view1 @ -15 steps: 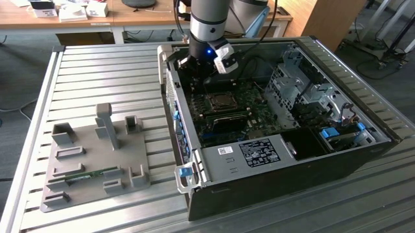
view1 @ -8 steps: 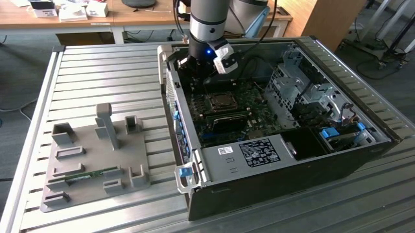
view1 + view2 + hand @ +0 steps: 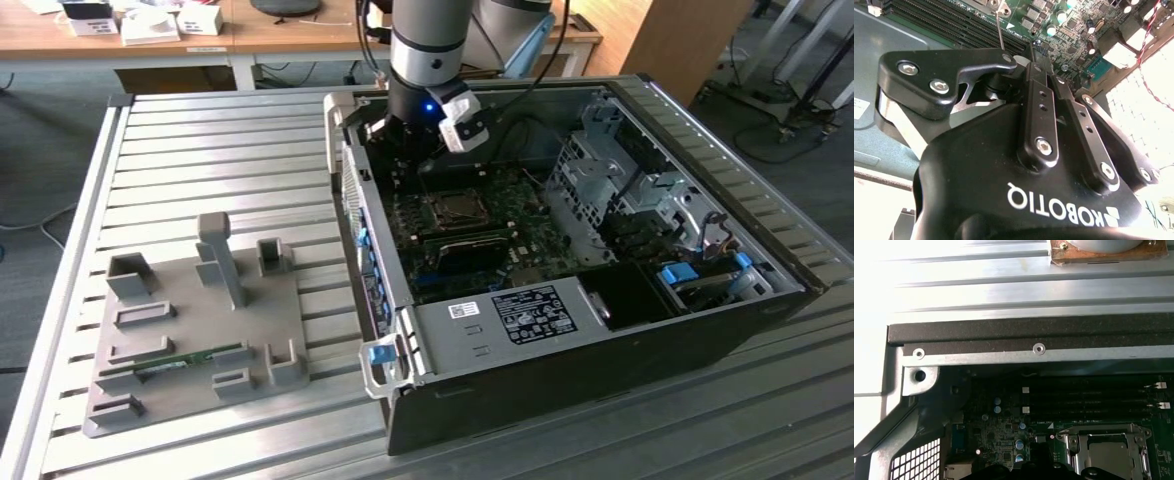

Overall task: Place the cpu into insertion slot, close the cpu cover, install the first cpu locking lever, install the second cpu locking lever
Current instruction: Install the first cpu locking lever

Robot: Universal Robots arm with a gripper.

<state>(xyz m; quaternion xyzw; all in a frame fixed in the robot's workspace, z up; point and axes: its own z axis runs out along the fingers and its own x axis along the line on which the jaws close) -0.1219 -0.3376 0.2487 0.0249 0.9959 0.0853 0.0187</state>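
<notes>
Your gripper (image 3: 1021,56): fingers (image 3: 989,62) drawn together | cpu (image 3: 1110,456) sits framed by the cpu cover (image 3: 1104,430), close beside those fingers | white lettering (image 3: 1054,205) runs across the gripper body

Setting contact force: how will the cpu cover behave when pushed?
The cpu cover looks like thin sheet metal with a large opening, so probably light and a little springy. It seems flat around the cpu, so pressing down likely meets resistance.

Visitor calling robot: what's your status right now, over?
Status: pincer low inside the open case, beside the socket. Seated there: cpu, cpu cover flat around it. One thin metal rod upright by pincer.
</notes>
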